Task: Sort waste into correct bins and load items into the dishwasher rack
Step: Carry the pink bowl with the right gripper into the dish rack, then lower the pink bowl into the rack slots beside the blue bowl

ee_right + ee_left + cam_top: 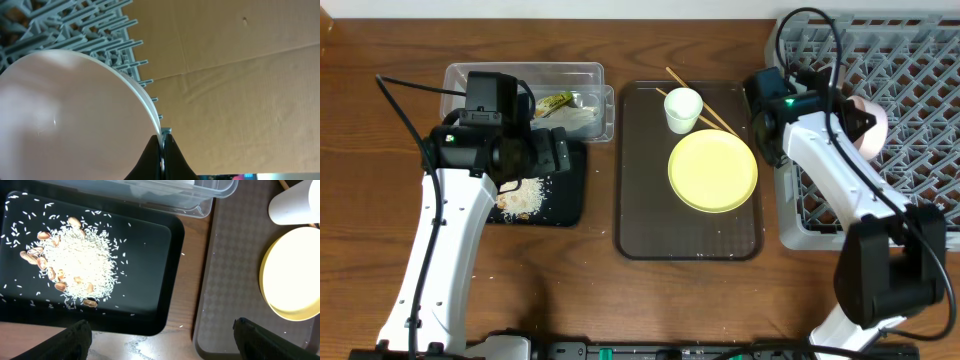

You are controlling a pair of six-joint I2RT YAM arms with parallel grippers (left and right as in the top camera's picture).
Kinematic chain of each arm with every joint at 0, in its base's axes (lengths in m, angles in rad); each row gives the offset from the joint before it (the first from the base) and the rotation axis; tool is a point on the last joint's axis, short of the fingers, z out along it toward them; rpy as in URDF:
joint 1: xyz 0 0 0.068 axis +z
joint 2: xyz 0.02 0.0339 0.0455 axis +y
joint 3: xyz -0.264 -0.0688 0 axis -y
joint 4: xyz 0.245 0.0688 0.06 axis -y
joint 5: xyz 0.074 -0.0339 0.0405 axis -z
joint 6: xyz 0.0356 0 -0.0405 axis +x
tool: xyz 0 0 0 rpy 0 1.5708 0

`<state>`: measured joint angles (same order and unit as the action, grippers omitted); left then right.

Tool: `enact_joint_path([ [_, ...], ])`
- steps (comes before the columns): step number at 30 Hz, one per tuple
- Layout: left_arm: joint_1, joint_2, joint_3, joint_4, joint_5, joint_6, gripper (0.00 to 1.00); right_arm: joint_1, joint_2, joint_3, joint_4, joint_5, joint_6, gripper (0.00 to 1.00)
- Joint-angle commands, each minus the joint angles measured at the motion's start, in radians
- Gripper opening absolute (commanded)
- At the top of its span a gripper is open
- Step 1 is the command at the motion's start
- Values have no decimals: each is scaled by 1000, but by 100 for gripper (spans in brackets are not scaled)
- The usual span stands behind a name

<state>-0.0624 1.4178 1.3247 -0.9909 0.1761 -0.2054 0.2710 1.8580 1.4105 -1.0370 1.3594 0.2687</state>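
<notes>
My left gripper (pixel 558 152) (pixel 161 330) hangs open over the far right part of the black tray (pixel 568 200) (pixel 145 280), which holds rice and nut scraps (pixel 523 196) (pixel 75 265). Behind it, the clear tub (pixel 520 70) (pixel 200 195) contains a green-and-orange wrapper (pixel 553 103) and white paper (pixel 582 120). My right gripper (pixel 850 115) (pixel 162 142) is shut on the rim of a pale bowl (pixel 872 125) (pixel 65 115), held tilted over the grey dishwasher rack (pixel 910 60) (pixel 90 30). The yellow plate (pixel 712 170) (pixel 295 275), white cup (pixel 683 108) (pixel 295 205) and chopsticks (pixel 718 120) lie on the brown serving tray (pixel 650 220) (pixel 225 280).
The brown serving tray sits between the black tray and the rack. A few rice grains lie on the wood beside the black tray. The right arm's base (pixel 880 290) stands in front of the rack's near edge.
</notes>
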Motion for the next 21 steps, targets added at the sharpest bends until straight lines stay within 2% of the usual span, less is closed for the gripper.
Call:
enact_joint_path([
  [1, 2, 5, 3, -3, -13, 6, 92, -20, 31, -1, 2, 15, -48, 1],
  [9, 2, 5, 3, -3, -13, 6, 93, 10, 59, -1, 14, -78, -95, 1],
  [14, 2, 5, 3, -3, -13, 6, 92, 65, 59, -1, 53, -109, -197, 1],
  [18, 2, 5, 3, -3, -13, 6, 92, 95, 59, -1, 87, -251, -336, 2],
  [21, 2, 5, 3, -3, -13, 6, 92, 99, 59, -1, 92, -312, -352, 4],
])
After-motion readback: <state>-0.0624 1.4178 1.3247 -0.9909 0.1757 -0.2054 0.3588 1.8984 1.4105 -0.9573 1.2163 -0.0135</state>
